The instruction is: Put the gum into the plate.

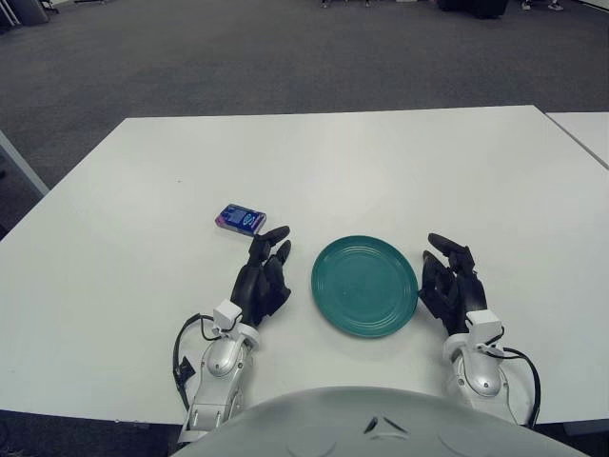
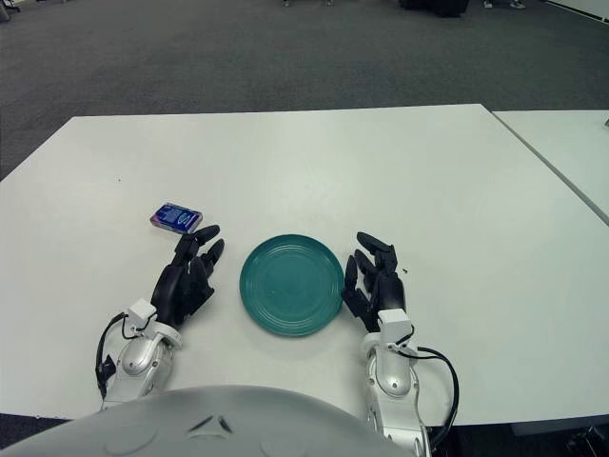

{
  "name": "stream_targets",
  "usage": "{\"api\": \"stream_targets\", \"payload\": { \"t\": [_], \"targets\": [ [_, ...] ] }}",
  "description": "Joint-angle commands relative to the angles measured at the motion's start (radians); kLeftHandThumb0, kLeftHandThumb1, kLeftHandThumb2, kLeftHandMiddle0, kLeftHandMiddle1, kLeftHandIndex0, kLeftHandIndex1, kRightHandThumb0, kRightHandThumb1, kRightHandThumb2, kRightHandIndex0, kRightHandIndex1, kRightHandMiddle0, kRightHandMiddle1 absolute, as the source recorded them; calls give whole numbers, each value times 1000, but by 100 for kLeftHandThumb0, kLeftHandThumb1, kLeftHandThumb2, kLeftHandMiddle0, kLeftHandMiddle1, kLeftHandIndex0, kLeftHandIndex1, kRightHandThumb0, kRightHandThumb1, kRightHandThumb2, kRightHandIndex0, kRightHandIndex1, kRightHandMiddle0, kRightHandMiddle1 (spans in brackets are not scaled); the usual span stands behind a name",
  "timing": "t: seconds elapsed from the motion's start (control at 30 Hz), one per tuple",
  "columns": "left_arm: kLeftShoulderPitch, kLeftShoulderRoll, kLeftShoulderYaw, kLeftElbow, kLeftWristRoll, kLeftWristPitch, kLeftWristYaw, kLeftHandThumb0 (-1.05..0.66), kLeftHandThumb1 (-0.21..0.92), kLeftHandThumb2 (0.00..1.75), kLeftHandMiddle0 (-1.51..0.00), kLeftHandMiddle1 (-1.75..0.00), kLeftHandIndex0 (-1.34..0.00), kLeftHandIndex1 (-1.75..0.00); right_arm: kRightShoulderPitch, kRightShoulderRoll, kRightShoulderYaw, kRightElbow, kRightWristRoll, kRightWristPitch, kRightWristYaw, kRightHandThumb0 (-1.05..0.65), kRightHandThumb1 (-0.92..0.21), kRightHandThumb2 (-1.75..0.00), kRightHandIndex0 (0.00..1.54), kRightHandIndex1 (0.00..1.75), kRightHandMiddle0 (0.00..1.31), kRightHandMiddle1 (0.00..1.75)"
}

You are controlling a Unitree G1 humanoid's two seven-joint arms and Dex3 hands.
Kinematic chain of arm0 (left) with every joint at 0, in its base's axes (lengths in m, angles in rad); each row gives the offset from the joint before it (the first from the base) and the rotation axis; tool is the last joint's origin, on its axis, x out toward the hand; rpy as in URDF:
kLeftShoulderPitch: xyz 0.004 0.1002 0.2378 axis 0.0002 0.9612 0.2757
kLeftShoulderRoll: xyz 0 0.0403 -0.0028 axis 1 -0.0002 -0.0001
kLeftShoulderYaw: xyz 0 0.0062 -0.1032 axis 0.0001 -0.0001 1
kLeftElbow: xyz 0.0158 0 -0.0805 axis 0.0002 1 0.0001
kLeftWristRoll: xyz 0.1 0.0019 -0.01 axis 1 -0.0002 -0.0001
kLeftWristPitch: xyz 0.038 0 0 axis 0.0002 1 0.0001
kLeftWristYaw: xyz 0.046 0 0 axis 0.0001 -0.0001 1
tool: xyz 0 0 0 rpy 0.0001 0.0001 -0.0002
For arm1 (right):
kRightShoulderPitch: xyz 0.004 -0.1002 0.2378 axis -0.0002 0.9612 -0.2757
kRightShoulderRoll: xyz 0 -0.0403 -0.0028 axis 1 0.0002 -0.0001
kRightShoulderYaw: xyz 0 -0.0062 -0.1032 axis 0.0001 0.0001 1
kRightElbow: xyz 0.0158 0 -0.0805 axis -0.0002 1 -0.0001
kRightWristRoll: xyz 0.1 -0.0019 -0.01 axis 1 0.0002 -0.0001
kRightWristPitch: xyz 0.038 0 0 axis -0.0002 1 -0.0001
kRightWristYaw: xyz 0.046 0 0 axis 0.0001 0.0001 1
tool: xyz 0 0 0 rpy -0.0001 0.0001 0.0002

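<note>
Gum pack (image 1: 240, 219) lay just up-left of left hand (image 1: 264, 277), nearer it.
Long axis ran left-right; both hands empty, fingers relaxed; right hand (image 1: 451, 284) beside teal plate (image 1: 364, 285).

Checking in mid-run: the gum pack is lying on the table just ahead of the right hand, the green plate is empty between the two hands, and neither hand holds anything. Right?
Not quite. The gum pack lies just ahead of the left hand, not the right hand; the left eye view shows this. The rest holds: the green plate is empty between the two hands, and neither hand holds anything.
</note>
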Motion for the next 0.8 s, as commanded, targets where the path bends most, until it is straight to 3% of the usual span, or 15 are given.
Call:
{"api": "stream_targets", "payload": {
  "t": [0.0, 0.77],
  "targets": [
    [-3, 6, 5, 9, 1, 3, -6, -89, 92, 95, -40, -5, 0, -102, 39, -10, 3, 34, 0, 42, 14, -70, -92, -77, 36, 33, 0, 87],
    [-13, 5, 9, 0, 3, -4, -8, -91, 92, 97, -41, -5, 0, -106, 37, -14, -1, 32, -2, 44, 14, -70, -92, -78, 36, 33, 0, 85]
  ]
}}
